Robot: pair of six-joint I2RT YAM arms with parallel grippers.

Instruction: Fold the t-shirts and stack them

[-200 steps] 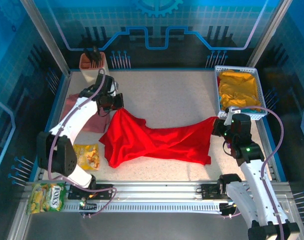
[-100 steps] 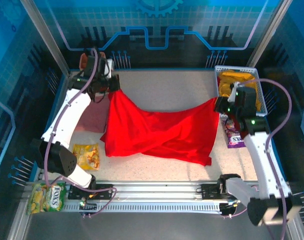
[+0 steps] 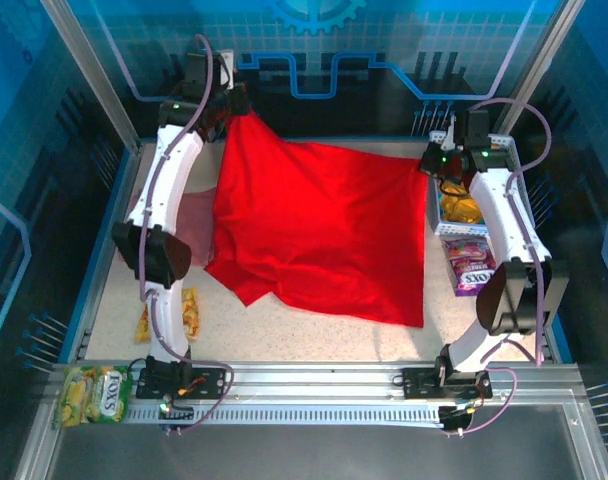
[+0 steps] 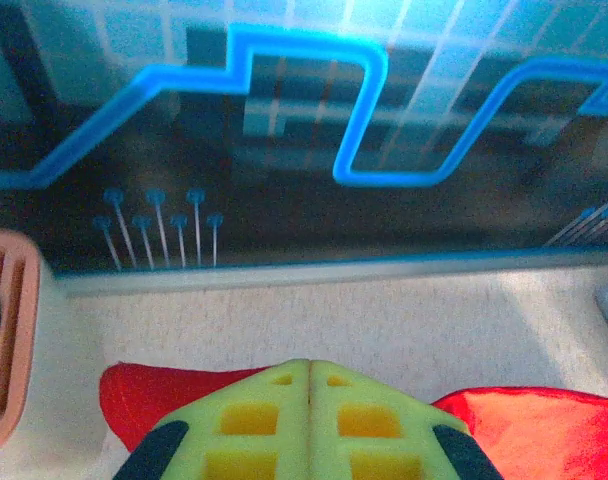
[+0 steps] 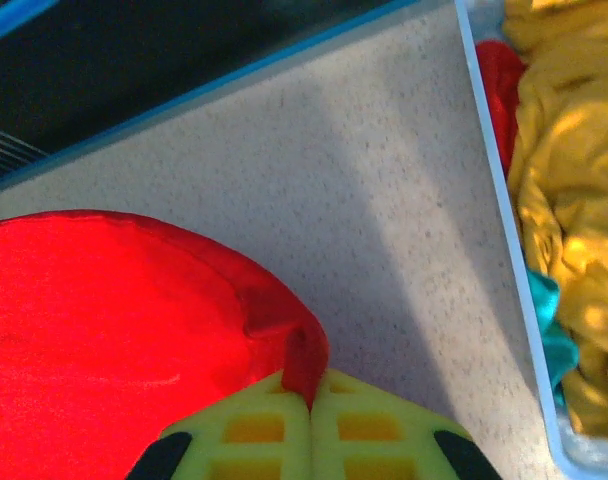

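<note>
Red t-shirt (image 3: 324, 230) draped mid-table, far corners clamped tight in the left gripper (image 3: 236, 108) at eleven o'clock and the right gripper (image 3: 431, 160) at two, pink t-shirt (image 3: 197, 225) at nine, green bag (image 3: 94, 392) at seven, label seemingly FOX'S.

Over the far side of the tabletop (image 3: 314, 345), the left fingers (image 3: 238, 104) and right fingers (image 3: 430, 160) each pinch a top corner of the red t-shirt (image 3: 319, 230), which slopes spread out between them, its lower edge trailing just beside the dusty-pink t-shirt (image 3: 195, 225).
</note>
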